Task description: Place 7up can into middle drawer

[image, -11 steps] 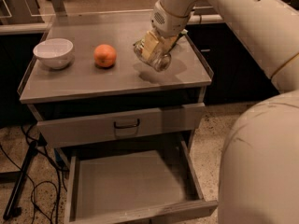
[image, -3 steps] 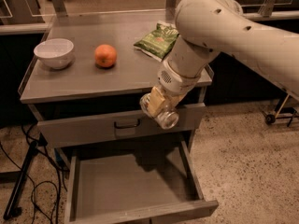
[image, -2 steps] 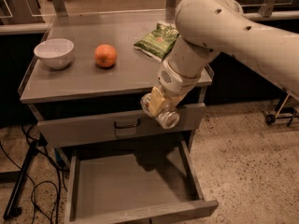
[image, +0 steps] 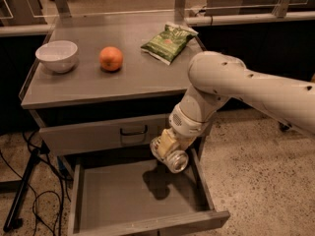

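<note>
My gripper (image: 167, 150) is shut on the 7up can (image: 173, 159), a silvery can with its shiny round end facing the camera. It hangs tilted just above the right rear part of the open middle drawer (image: 98, 200), a wide grey metal tray pulled out at the bottom of the cabinet. The can casts a shadow on the drawer floor. The white arm (image: 231, 92) reaches in from the right.
The drawer above is closed, with a black handle (image: 133, 131). On the cabinet top (image: 138, 82) stand a white bowl (image: 57, 55), an orange (image: 111, 58) and a green snack bag (image: 168, 42). Cables (image: 29, 181) lie on the floor at the left.
The arm has lowered the can from in front of the upper drawer's face down to just above the open drawer's tray. Earlier still it lifted the can off the cabinet top.
</note>
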Robot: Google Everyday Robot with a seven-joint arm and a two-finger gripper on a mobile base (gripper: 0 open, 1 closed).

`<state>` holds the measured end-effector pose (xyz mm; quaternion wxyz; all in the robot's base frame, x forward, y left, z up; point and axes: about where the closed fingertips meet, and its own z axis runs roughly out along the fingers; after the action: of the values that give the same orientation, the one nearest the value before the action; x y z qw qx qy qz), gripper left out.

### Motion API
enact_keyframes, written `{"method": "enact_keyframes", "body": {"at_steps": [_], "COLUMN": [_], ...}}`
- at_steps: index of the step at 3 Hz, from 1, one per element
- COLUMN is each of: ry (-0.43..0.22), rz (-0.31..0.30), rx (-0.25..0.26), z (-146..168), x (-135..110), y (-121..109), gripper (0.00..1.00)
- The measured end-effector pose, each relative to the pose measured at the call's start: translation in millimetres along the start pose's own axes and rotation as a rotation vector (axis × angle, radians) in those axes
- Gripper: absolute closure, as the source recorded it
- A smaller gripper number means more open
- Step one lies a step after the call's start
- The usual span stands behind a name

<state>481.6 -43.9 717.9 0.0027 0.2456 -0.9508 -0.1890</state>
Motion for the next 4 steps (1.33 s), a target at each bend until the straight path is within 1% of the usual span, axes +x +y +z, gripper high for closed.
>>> {"method": "enact_keyframes", "body": {"at_steps": [1,2,3,4], "ry": [0.000,0.003,-0.006,0.002], "rz": [0.000,0.063,0.135,0.180], "rx": [0.000,-0.035,-0.067,-0.112], "z": [0,35,72,105], "x": [0,8,15,18], "y": [0,-4,-14,-22], "gripper": [1.00,1.00,1.00,1.00]}}
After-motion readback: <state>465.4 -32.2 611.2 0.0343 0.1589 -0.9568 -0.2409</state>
